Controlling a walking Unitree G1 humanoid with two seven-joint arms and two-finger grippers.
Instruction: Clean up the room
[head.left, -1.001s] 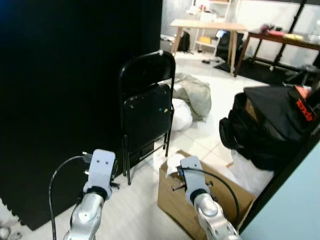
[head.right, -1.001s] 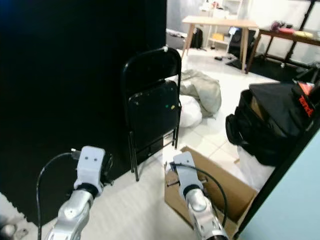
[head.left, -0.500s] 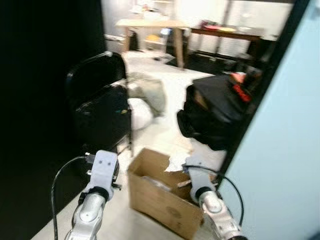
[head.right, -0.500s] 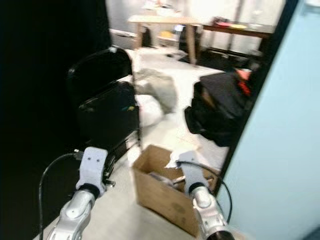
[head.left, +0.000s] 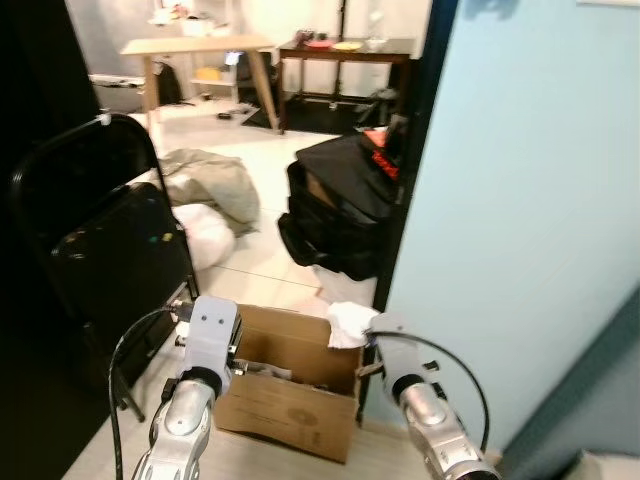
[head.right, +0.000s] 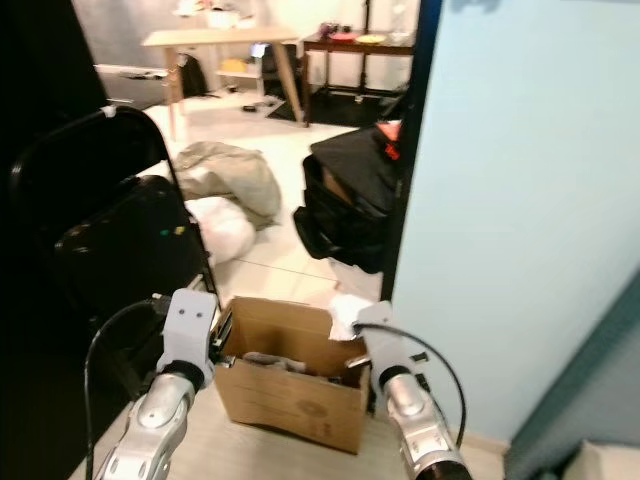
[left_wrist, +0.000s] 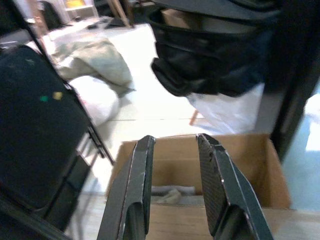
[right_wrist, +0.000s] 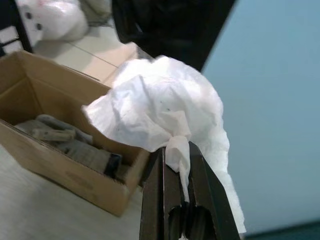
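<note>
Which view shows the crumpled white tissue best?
The right wrist view: the crumpled white tissue is large and sharp there, pinched in the right claw. Both eye views show it small, above the cardboard box corner.

Open-topped cardboard box (head.left: 290, 400) sits hemmed between folding chair (head.left: 110, 250) and blue wall (head.left: 520, 220).

A crumpled white tissue (right_wrist: 162, 112) is pinched in the right gripper (right_wrist: 176, 165), just above the open brown box's (head.left: 290, 395) corner.

Box contents (right_wrist: 75, 142) indistinct; folding chair (head.left: 95, 250) cut by frame edge.
</note>
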